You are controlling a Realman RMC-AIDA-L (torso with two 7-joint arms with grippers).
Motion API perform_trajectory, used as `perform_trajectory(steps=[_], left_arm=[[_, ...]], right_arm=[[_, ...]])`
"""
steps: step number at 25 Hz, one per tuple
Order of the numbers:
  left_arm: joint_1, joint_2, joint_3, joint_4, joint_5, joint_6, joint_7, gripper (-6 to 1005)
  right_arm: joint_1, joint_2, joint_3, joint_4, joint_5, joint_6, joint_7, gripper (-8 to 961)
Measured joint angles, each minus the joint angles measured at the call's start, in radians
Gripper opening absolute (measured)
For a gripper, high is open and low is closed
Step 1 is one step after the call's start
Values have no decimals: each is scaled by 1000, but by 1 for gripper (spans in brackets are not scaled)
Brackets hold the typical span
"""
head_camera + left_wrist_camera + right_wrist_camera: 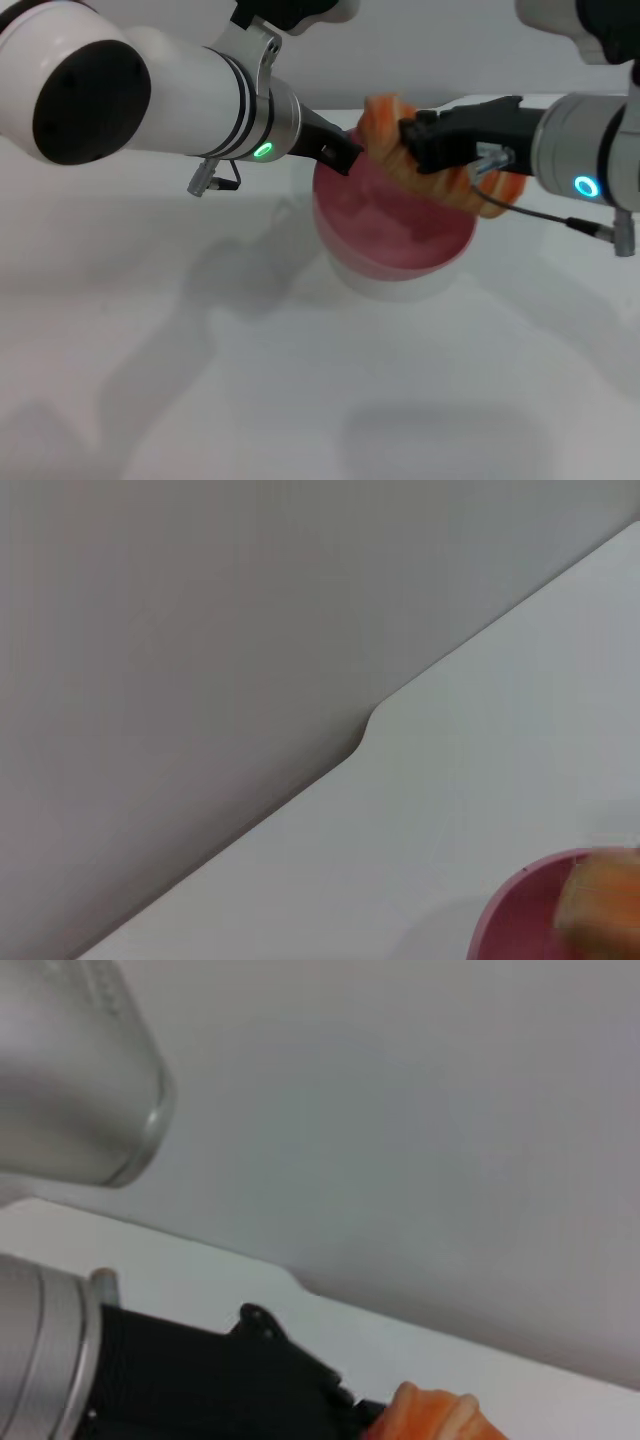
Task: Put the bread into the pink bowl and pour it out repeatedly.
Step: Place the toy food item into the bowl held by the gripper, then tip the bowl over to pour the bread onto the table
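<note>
Here, the right end effector comes in from the right above the bowl's far side, its black fingers closed on the bread. The loaf is gripped near its middle, one orange ridged end poking up past the fingers, the other end sticking out to the right beyond the bowl's rim. It hangs over the bowl's far-right part; whether it touches the rim cannot be told.

The left end effector reaches in from the left and meets the bowl at its far-left rim. Its black tip sits right on the pink edge, its fingers closed on it.

The bowl is held up above the white tabletop, interior showing plain pink. In the left wrist view, a slice of the bowl shows with a blurred piece of bread over it, and the tabletop running back to a grey wall. The right wrist view catches the left arm's black end effector with an end of the bread just beside it.
</note>
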Motion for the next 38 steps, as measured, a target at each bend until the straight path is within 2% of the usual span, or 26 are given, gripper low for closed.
perform_trajectory(steps=[5, 19, 25, 28, 34, 38], left_arm=[[0, 1, -5, 0, -2, 2, 7, 31], [-8, 0, -10, -49, -6, 40, 25, 31], [-9, 0, -4, -78, -4, 65, 36, 30], [-7, 0, 4, -72, -1, 72, 49, 30], [-9, 0, 36, -48, 13, 79, 104, 30], [-20, -1, 56, -41, 34, 84, 149, 30]], right_arm=[[5, 0, -11, 11, 1, -14, 0, 158], [-8, 1, 2, -23, -26, -20, -1, 570], [-42, 5, 61, -134, -117, -9, 7, 570], [-62, 6, 107, -138, -126, 3, 8, 569], [-145, 10, 197, -44, -194, 14, 37, 569], [-165, 8, 202, 33, -180, -4, 40, 569]])
